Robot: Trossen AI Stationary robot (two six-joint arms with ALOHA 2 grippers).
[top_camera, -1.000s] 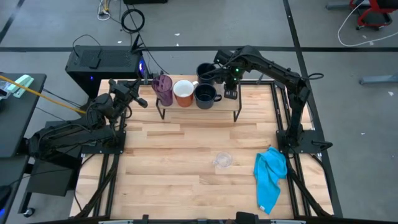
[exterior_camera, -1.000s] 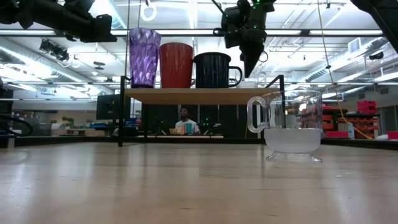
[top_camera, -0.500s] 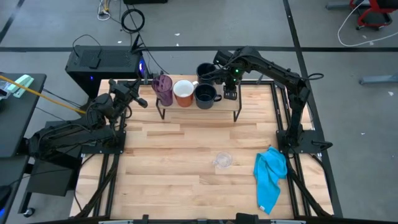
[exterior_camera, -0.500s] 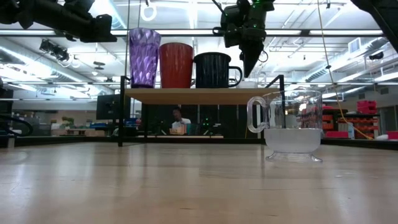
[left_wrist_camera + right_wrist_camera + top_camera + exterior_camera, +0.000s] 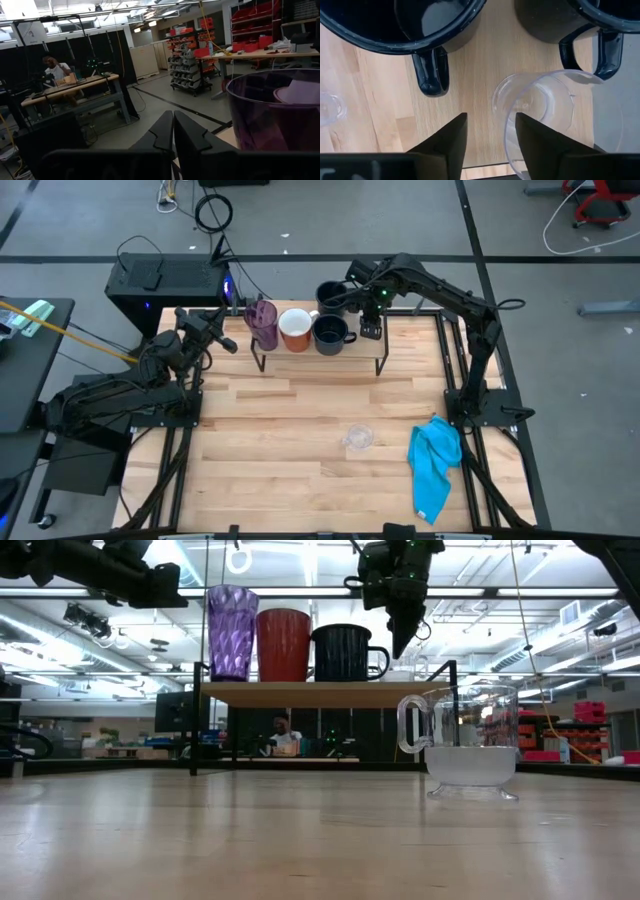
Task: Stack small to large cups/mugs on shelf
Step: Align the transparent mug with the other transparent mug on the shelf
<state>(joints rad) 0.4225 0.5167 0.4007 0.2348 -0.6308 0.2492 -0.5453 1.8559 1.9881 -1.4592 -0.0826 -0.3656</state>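
The shelf (image 5: 300, 694) carries a purple tumbler (image 5: 263, 323), a white-and-orange mug (image 5: 295, 330) and two dark mugs (image 5: 420, 20) (image 5: 580, 25), their handles toward my right gripper. A small clear glass (image 5: 555, 100) stands upright on the plank beside them. My right gripper (image 5: 490, 120) points down just above it, open. The glass's near wall lies between the fingers, which do not touch it. A clear handled glass mug (image 5: 460, 740) stands on the table. My left gripper (image 5: 173, 117) waits shut and level at the shelf's left end, near the tumbler (image 5: 275, 115).
A crumpled blue cloth (image 5: 435, 465) lies near the table's right edge, by the right arm's base. The clear mug (image 5: 358, 438) sits alone on the open wood in the middle. The shelf's black legs (image 5: 380, 368) stand near the table's far edge.
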